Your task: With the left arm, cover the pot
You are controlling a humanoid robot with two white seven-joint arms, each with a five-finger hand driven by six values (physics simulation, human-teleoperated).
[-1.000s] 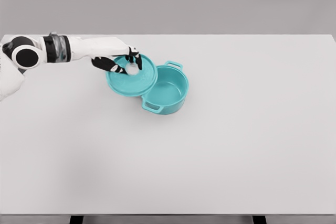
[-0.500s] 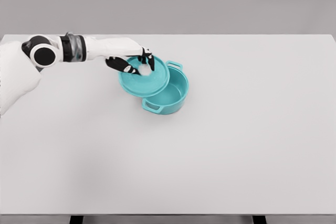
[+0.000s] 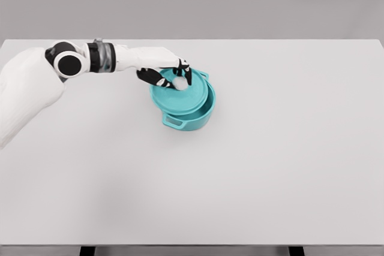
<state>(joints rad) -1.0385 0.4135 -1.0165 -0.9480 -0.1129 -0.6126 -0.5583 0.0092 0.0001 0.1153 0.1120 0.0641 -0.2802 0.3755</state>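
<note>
Pot [image 3: 191,112] and lid [image 3: 180,93]: teal, rendered smooth with a soft enamel-like sheen. Lid knob [image 3: 179,83]: pale, glossy. Table [image 3: 252,166]: white, matt, smooth, untextured.

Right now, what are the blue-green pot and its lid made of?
The pot and lid look like enamelled metal or hard plastic: even teal colour, smooth with a soft sheen. It is a render, so I cannot be sure. The lid's knob, held by the left robot hand, looks pale and glossy.
</note>
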